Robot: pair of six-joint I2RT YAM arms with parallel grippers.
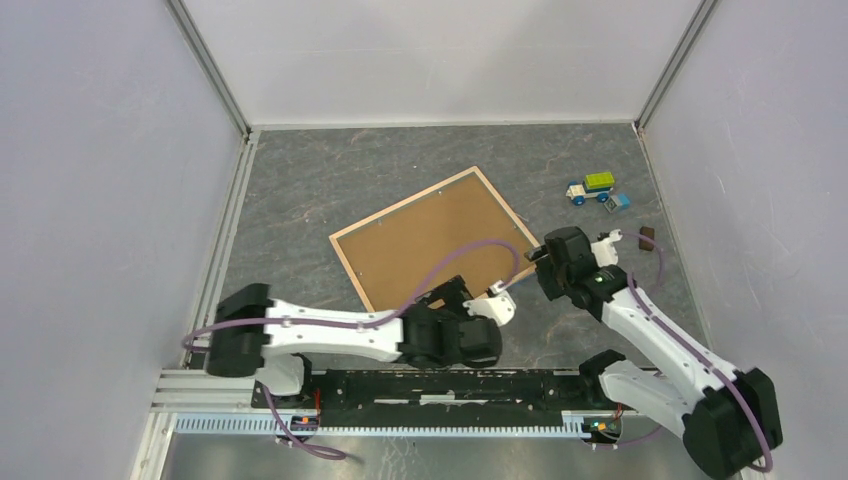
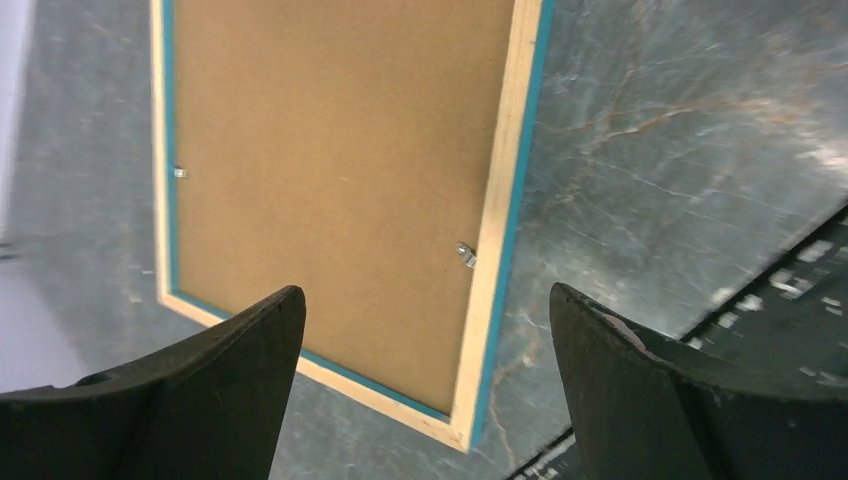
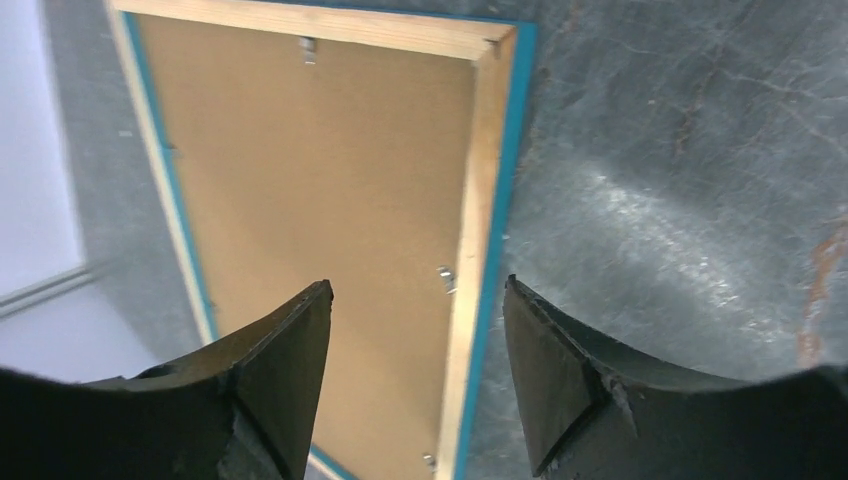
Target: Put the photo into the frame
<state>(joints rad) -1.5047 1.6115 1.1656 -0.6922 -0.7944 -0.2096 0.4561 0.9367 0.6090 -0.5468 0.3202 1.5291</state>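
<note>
The frame (image 1: 400, 205) lies face down in the middle of the table, light wood rim up, blue edge showing, with the brown backing sheet (image 1: 430, 240) set in it. The photo is out of view. My left gripper (image 1: 462, 292) hovers open over the frame's near corner. In the left wrist view that gripper (image 2: 425, 290) has the rim (image 2: 508, 150) and a metal clip (image 2: 466, 253) showing between its fingers. My right gripper (image 1: 540, 258) is open above the frame's right side. In the right wrist view it (image 3: 417, 285) straddles the rim (image 3: 478, 180) without gripping it.
A toy truck (image 1: 592, 187), a small blue piece (image 1: 620, 201) and a small dark brown piece (image 1: 647, 237) lie at the back right. White walls close in the table on three sides. The arms' black mounting rail (image 1: 440, 385) runs along the near edge.
</note>
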